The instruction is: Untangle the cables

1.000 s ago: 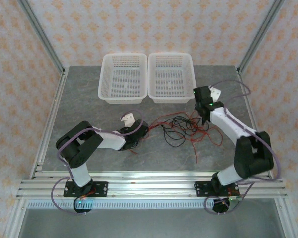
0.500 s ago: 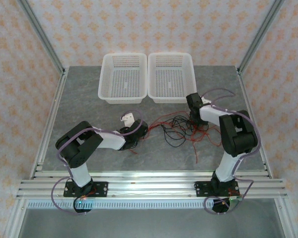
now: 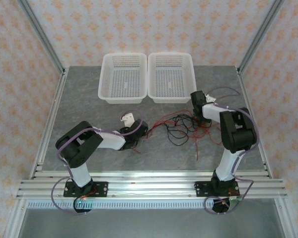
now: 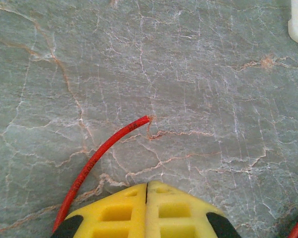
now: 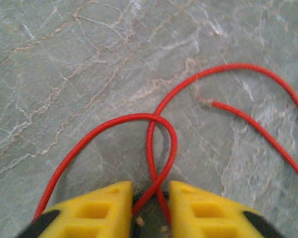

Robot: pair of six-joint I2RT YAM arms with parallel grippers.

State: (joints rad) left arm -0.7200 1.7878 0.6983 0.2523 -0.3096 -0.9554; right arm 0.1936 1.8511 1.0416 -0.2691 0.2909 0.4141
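The cables (image 3: 181, 125), thin red and black wires in loose curls, lie tangled on the grey marbled tabletop (image 3: 89, 114) between the two grippers. The right gripper (image 5: 150, 186) keeps its yellow foam pads (image 5: 107, 203) a narrow gap apart, with two crossing red strands running into it. The left gripper (image 4: 147, 186) is clenched pad to pad; one red strand passes just left of its jaws.

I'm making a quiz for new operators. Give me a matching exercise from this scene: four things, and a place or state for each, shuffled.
1 left pincer
2 right pincer
3 white baskets
4 black cables

A side by side at the far end of the table
B fingers apart, red cable loop between them
C tangled with red ones mid-table
D shut, red cable end just ahead

Pairs: 1-D, 2-B, 3-A, 4-C
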